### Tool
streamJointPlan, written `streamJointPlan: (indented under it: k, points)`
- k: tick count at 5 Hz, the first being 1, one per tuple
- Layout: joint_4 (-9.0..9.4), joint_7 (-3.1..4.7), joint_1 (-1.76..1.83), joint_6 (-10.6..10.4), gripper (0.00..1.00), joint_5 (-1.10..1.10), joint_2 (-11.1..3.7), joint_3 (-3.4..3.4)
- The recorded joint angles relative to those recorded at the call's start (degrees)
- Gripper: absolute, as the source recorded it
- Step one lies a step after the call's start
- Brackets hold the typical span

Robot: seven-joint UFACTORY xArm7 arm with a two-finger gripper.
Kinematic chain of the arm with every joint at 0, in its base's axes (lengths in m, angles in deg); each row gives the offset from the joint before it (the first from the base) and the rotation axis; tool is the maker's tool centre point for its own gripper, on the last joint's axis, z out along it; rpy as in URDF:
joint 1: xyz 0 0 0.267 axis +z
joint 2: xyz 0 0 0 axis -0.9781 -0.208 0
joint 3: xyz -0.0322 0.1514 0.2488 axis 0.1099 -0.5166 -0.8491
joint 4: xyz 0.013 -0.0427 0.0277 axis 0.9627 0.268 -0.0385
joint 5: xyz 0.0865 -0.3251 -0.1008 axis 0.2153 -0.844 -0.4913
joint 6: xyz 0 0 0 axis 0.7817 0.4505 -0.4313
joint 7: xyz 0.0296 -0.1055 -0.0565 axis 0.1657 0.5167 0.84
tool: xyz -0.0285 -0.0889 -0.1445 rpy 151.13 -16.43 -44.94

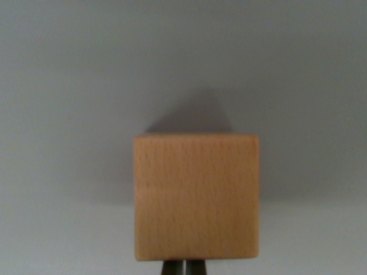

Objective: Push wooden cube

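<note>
The plain grey counter [69, 86] fills the wrist view on every side of the wooden cube [196, 197], which sits on it in the lower middle of the picture, one pale, grained face square to the camera. A soft dark shadow lies on the counter just beyond the cube's top edge. Directly below the cube, at the bottom edge, the claw [184, 268] shows two dark fingertips pressed almost together, closed, right against the cube's lower edge.
</note>
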Motion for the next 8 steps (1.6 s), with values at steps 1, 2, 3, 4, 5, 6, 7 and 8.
streamJointPlan:
  k: [1, 2, 3, 4, 5, 6, 7, 8]
  points:
    - [0.0, 0.0, 0.0, 0.0, 1.0, 0.0, 0.0, 0.0]
    - [-2.23, 0.14, -0.03, 0.6, 1.0, -0.06, -1.59, 0.11]
    - [-2.23, 0.14, -0.03, 0.6, 1.0, -0.06, -1.59, 0.11]
    - [-4.14, 0.27, -0.05, 1.2, 1.0, -0.11, -2.94, 0.2]
    - [-4.14, 0.27, -0.05, 1.2, 1.0, -0.11, -2.94, 0.2]
    - [-5.64, 0.36, -0.07, 1.6, 1.0, -0.15, -4.01, 0.27]
    - [-5.64, 0.36, -0.07, 1.6, 1.0, -0.15, -4.01, 0.27]
    - [-6.89, 0.44, -0.09, 2.0, 1.0, -0.18, -4.89, 0.33]
